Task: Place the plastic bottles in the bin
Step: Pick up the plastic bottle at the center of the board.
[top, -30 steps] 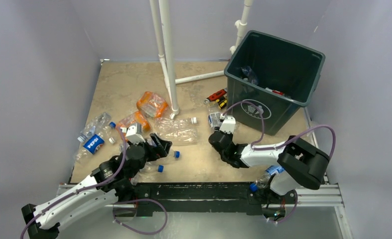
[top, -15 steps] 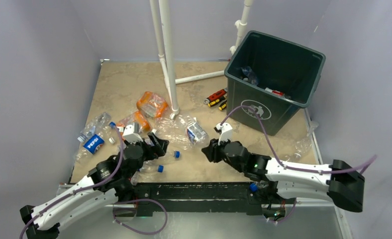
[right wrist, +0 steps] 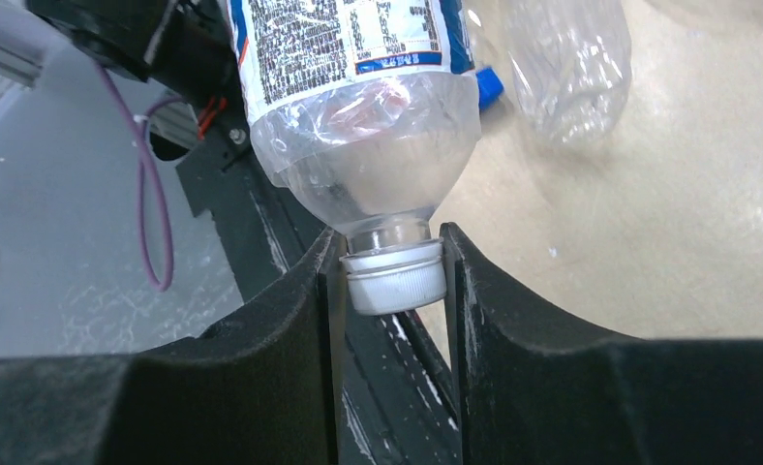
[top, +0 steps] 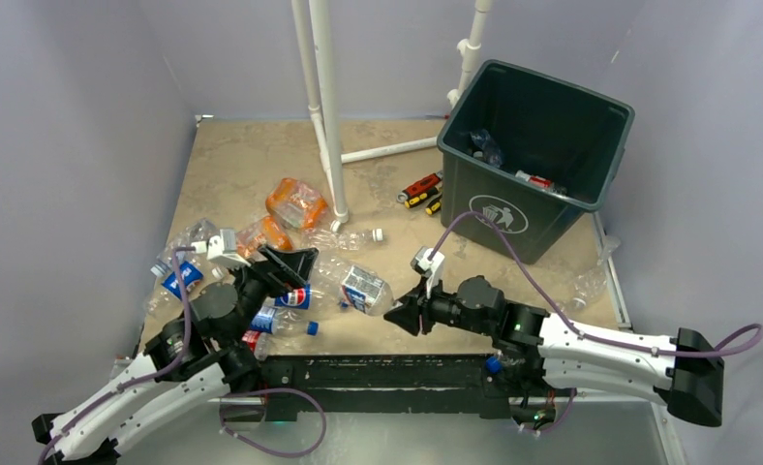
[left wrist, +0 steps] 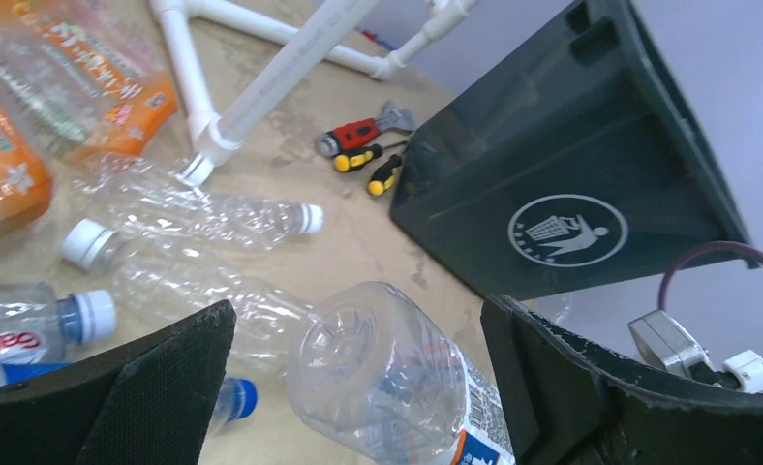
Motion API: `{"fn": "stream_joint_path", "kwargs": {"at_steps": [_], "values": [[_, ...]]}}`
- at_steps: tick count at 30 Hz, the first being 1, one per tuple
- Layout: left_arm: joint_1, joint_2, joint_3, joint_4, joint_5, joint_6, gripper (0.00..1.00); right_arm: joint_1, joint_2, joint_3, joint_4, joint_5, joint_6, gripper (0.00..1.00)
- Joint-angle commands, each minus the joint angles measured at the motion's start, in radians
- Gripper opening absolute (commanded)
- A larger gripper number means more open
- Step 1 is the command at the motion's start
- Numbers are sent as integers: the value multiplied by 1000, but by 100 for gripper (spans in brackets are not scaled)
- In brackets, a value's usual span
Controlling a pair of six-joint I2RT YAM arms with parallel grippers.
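Since the earlier frame the right gripper (top: 398, 318) has been drawn lower in the top view, and the clear bottle (top: 363, 289) has been carried along with it, its white cap (right wrist: 395, 277) pinched in that gripper at lower centre. The left gripper (top: 283, 263) is held spread wide above the crushed bottles (top: 283, 323) scattered at lower left, with nothing gripped. The dark green bin (top: 537, 228) is seen well apart at upper right, with red and yellow screwdrivers (top: 421, 189) just left of it

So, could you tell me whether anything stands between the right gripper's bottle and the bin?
Nothing visible does. The right gripper is shut on the cap of the bottle; only table lies between bottle and bin. The tools lie low, off to one side.
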State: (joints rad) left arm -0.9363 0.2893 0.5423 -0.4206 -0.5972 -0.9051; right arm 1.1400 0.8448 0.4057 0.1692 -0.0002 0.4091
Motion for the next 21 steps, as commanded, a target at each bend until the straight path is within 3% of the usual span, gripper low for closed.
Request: {"fn": "stream_joint_path", "kwargs": {"at_steps": [1,10,15,21], "values": [[0,-1,23,143,70,43,99,6,-42,8,93,-73,-47,0],[1,49,168,230,278,292,99,9,-132,123,-1,-60,-28,0],[0,78,267,250,313,420,99,9,-176,208,-80,-34,10,0],[0,88,229,376,331,322,99,9,-197,166,95,-33,27,0]]}}
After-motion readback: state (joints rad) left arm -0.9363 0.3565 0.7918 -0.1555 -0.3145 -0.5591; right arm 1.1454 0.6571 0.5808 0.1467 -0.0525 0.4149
